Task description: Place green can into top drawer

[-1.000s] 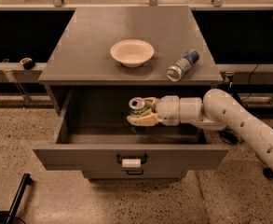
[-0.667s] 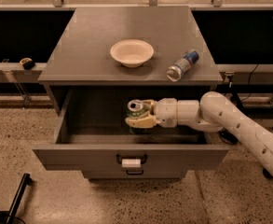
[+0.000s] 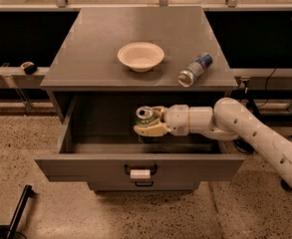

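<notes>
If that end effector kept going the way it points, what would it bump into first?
Holding the green can inside the top drawer, the end effector would likely meet the drawer's side wall ahead first.

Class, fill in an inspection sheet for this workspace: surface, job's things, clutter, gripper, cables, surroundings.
Surface: grey cabinet top, carrying two items.
Job's things: green can upright inside the open top drawer.
Clutter: white bowl; blue-and-silver can lying on its side.
Gripper: gripper inside the drawer, shut on the green can.
Cables: dark cable right of the cabinet.
Surroundings: speckled floor.
</notes>
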